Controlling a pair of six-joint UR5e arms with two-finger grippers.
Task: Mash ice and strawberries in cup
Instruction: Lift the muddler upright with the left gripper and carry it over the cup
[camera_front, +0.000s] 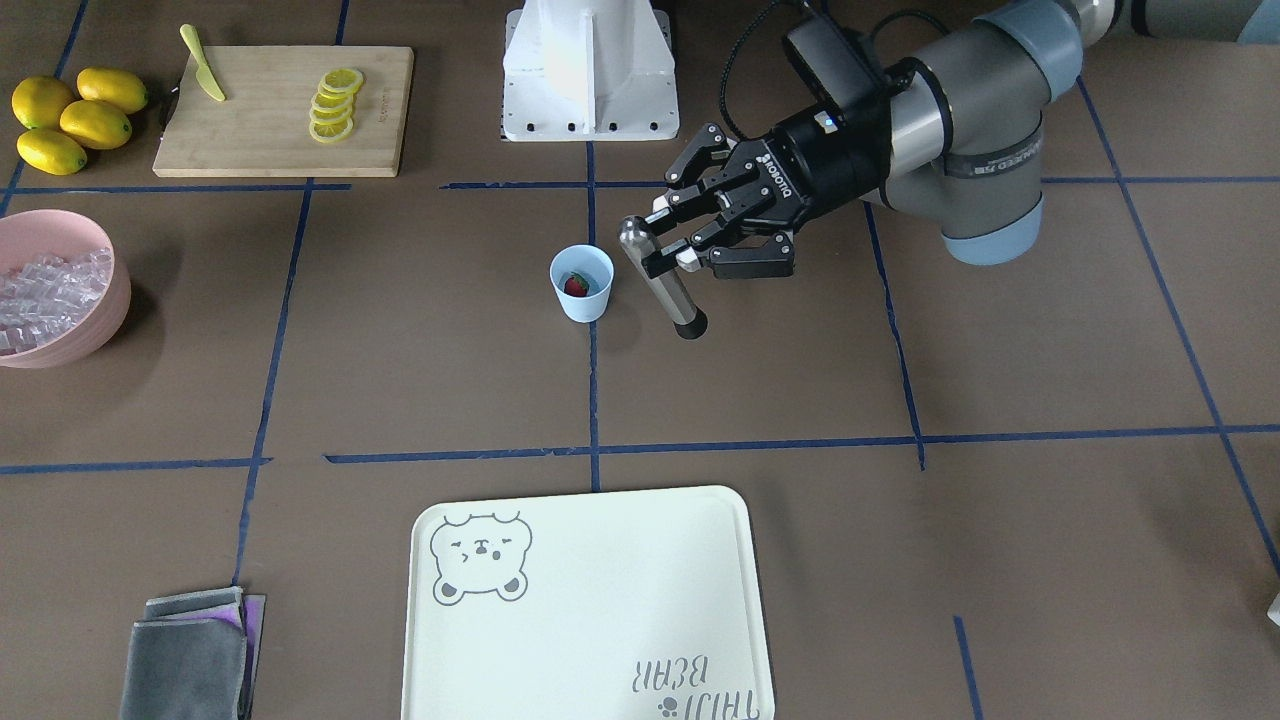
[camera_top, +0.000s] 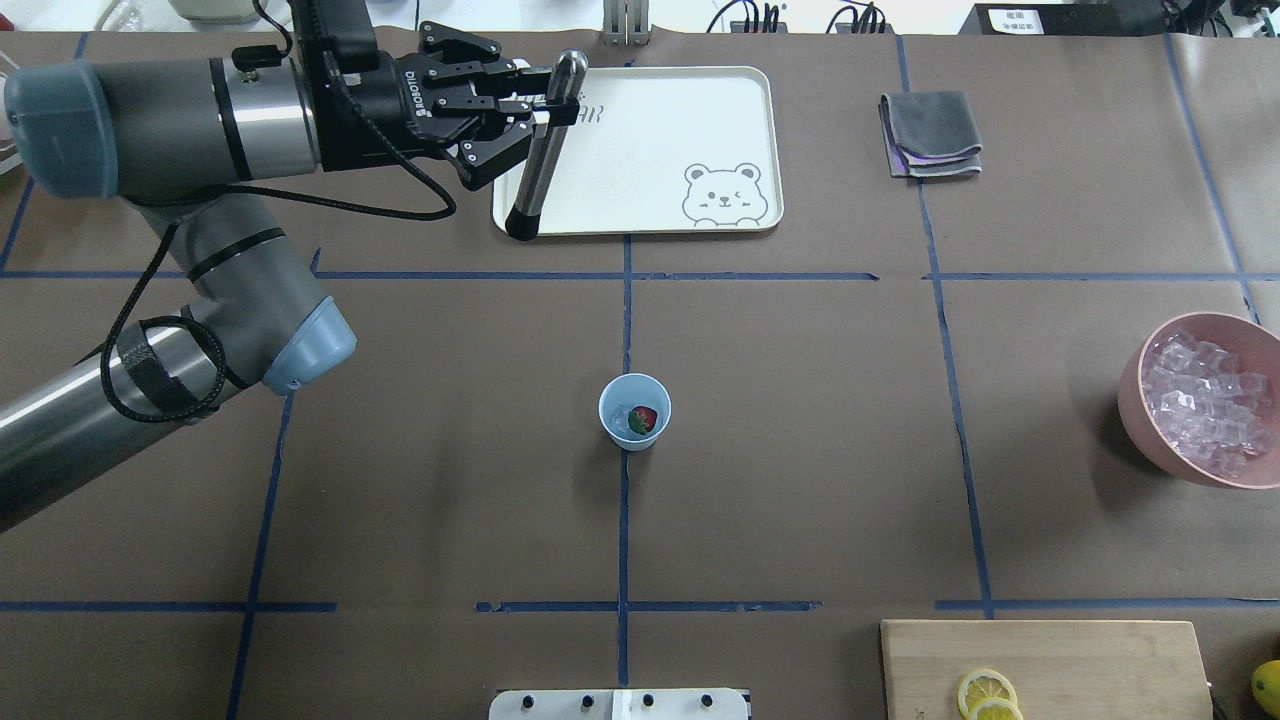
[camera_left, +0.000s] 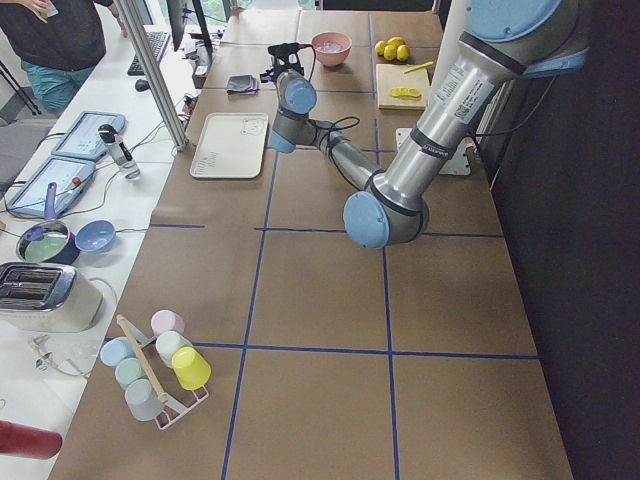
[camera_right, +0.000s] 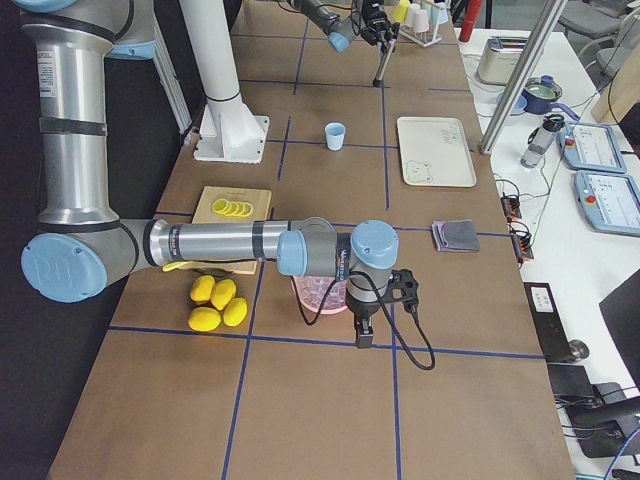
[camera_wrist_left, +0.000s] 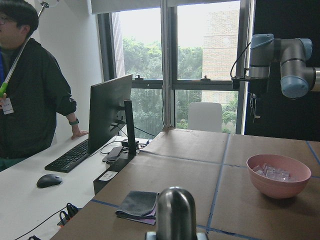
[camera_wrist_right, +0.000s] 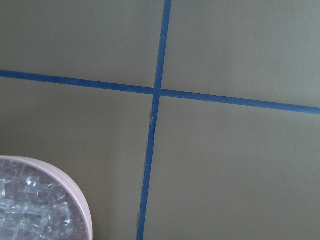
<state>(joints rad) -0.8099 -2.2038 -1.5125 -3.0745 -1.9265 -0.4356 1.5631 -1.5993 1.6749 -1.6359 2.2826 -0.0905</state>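
Note:
The light blue cup stands at the table's middle, also in the overhead view. A red strawberry lies inside it, with a pale glassy bit beside it that may be ice. Most of the ice fills the pink bowl. My left gripper is shut on a steel muddler near its top. It holds the muddler tilted in the air, apart from the cup, black tip down. My right gripper hangs by the pink bowl. It is open.
A white bear tray lies at the operators' side, with a folded grey cloth next to it. A cutting board carries lemon slices and a yellow knife, with whole lemons beside it. The robot base stands behind the cup.

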